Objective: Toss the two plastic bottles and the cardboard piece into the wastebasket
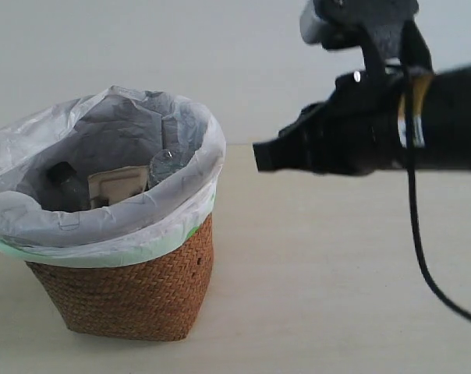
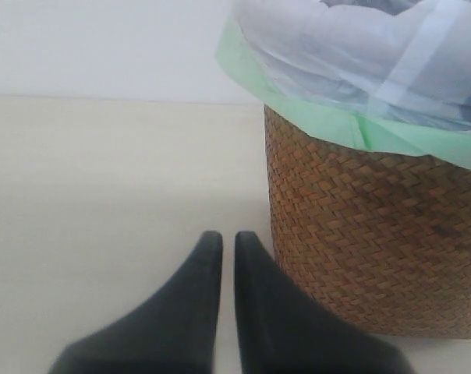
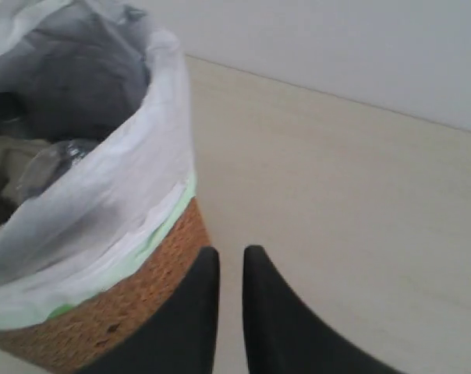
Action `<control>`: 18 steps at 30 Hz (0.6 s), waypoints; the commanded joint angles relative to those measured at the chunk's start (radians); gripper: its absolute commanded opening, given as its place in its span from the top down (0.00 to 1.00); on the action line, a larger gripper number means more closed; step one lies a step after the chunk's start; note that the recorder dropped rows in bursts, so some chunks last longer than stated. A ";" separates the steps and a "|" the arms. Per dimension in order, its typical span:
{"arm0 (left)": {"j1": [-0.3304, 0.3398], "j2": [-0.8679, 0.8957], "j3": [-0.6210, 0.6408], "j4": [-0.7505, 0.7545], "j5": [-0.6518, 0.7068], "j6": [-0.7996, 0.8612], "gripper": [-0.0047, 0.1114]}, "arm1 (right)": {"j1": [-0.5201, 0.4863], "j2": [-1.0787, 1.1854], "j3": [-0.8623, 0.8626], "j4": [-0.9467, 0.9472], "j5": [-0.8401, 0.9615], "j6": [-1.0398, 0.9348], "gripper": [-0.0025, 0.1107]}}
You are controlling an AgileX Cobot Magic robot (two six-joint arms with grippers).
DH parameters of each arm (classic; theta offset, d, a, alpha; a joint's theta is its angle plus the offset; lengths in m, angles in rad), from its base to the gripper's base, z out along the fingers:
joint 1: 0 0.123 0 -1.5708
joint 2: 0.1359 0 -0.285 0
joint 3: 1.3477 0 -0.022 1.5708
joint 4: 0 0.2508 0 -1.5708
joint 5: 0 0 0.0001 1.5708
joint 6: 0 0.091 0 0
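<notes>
a pale tabletop (image 1: pixel 313 296) is backed by a plain light wall. in the exterior view the wastebasket (image 1: pixel 134 300) is set toward 8 o'clock, its white-grey liner folded over the rim with a green edge. inside it, a black-capped bottle (image 1: pixel 62 174) is seen at 9 o'clock of the opening, the cardboard piece (image 1: pixel 118 185) near the middle, and a second clear bottle (image 1: pixel 167 164) toward 3 o'clock, touching the cardboard. labels cannot be made out.

the right end effector (image 1: pixel 260 156) is held in the air at 3 o'clock of the basket, level with the rim and apart from it; a black cable (image 1: pixel 415 249) hangs from the arm. the left end effector is not caught by this view.

in the right wrist view the right end effector (image 3: pixel 231 269) is shown drawn narrow and holding nothing, above the basket's outer wall (image 3: pixel 142 312), with the clear bottle (image 3: pixel 52 160) and the cardboard (image 3: pixel 5 156) visible inside.

only the left wrist view shows the left end effector (image 2: pixel 228 257): nearly closed, nothing gripped, well above the tabletop just beside the wicker (image 2: pixel 360 257). the contents are hidden there.
</notes>
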 commanded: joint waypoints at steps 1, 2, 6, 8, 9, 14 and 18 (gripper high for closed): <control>0.003 -0.002 0.003 0.002 -0.003 -0.009 0.91 | 0.000 -0.084 0.173 -0.012 -0.213 0.022 0.92; 0.003 -0.002 0.003 0.002 -0.003 -0.009 0.91 | 0.000 -0.098 0.196 -0.007 -0.208 0.022 0.92; 0.003 -0.002 0.003 0.002 -0.003 -0.009 0.91 | 0.000 -0.129 0.263 -0.007 -0.199 0.018 0.92; 0.003 -0.002 0.003 0.002 -0.003 -0.009 0.91 | 0.000 -0.134 0.278 -0.007 -0.190 0.041 0.92; 0.003 -0.002 0.003 0.002 -0.003 -0.009 0.91 | 0.000 -0.135 0.280 -0.007 -0.183 0.041 0.92; 0.003 -0.002 0.003 0.002 -0.003 -0.009 0.91 | 0.000 -0.135 0.281 -0.007 -0.181 0.041 0.92; 0.003 -0.002 0.003 0.002 -0.003 -0.009 0.91 | 0.000 -0.135 0.281 -0.007 -0.187 0.041 0.92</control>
